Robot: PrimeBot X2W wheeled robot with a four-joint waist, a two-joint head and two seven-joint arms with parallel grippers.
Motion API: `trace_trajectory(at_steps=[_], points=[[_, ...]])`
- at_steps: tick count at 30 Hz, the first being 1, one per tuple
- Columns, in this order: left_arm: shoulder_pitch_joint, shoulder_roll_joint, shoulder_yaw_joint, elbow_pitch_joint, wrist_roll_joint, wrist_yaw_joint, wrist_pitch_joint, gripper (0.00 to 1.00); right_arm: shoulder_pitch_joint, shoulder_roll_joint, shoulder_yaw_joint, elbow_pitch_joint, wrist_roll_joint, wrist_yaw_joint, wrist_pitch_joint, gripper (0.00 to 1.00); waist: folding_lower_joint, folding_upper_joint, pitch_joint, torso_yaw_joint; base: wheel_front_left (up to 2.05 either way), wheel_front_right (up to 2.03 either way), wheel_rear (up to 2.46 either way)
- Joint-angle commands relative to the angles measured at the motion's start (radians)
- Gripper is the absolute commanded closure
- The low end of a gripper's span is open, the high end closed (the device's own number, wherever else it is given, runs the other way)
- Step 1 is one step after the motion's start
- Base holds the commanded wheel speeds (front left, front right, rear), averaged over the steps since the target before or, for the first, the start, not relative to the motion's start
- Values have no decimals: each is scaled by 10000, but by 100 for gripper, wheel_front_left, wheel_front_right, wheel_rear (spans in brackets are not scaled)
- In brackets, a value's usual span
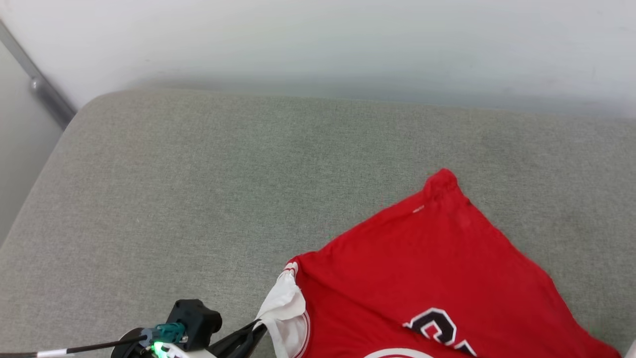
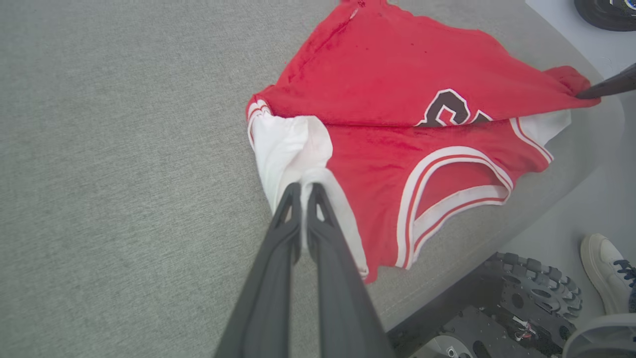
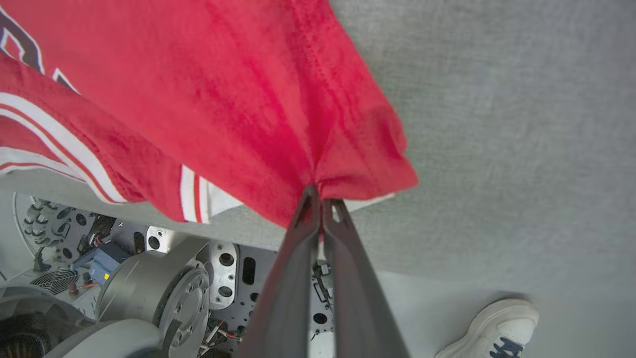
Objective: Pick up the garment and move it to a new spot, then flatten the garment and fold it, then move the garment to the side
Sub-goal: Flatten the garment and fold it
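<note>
Right now our left pincer (image 2: pixel 303 189) is pressed together on the white sleeve (image 2: pixel 285 144) of the garment (image 2: pixel 397 74). Our right pincer (image 3: pixel 322 195) is clamped just as tightly on a bunched red corner (image 3: pixel 357 159) at the opposite end. Between the two holds the garment runs crosswise in front of us, with its long axis going from one pincer to the other. It lies on the grey cushion (image 1: pixel 198 174), close to the near edge. A red panel is doubled over the black print (image 2: pixel 447 109) (only part of it shows). Each arm sits at its own end, so neither is nearer. We judge the coming move depends on letting go of the red corner with the right pincer while the left keeps its hold. A person's shoe (image 3: pixel 489 323) stands on the floor nearby.
</note>
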Motion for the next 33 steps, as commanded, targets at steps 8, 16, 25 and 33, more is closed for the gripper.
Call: trace_trajectory(at_steps=[8, 16, 25, 33], points=[[205, -124, -7, 280, -79, -48, -270, 100, 954, -1, 323, 157, -158, -4, -768, 0, 2, 0, -150, -12, 0, 0, 0], [19, -67, -76, 162, 85, -154, -334, 100, 152, -1001, 640, -383, 266, -4, -1020, 0, 2, 0, -8, 323, 0, 0, 0], [-562, -240, -160, -340, 490, -299, -386, 100, -2921, -1496, 1603, -842, 379, -4, -227, 0, 2, 0, 1144, 1143, 0, 0, 0], [-1227, -634, -339, -569, 804, -491, -359, 100, -5534, -1442, 2978, 701, -273, -4, 368, 0, 2, 0, 2183, 2098, 0, 0, 0]])
